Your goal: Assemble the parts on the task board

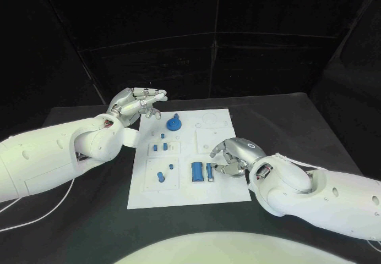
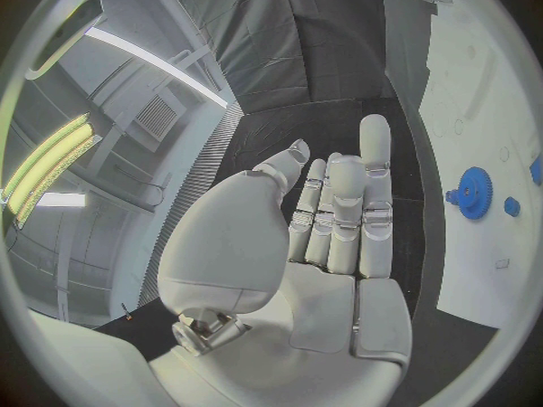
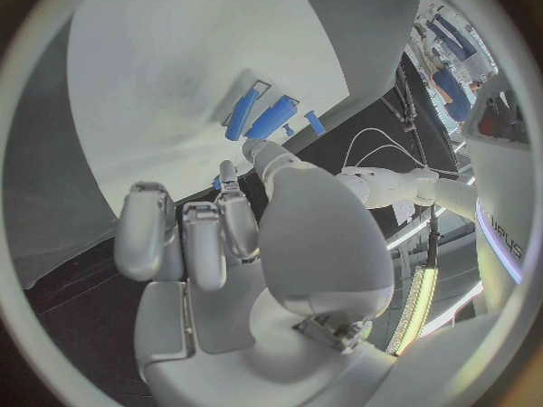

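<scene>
Parts [image 1: 197, 171] look small, stiff, light; I'd pinch the long bar's sides. My right robot hand [image 1: 230, 157] curls emptily over it; left robot hand [image 1: 141, 102] holds nothing.

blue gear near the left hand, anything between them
Nothing visible does. The left hand hangs open off the task board's far left corner, and the blue gear stands on the board just beside it, with bare white board between them.
</scene>
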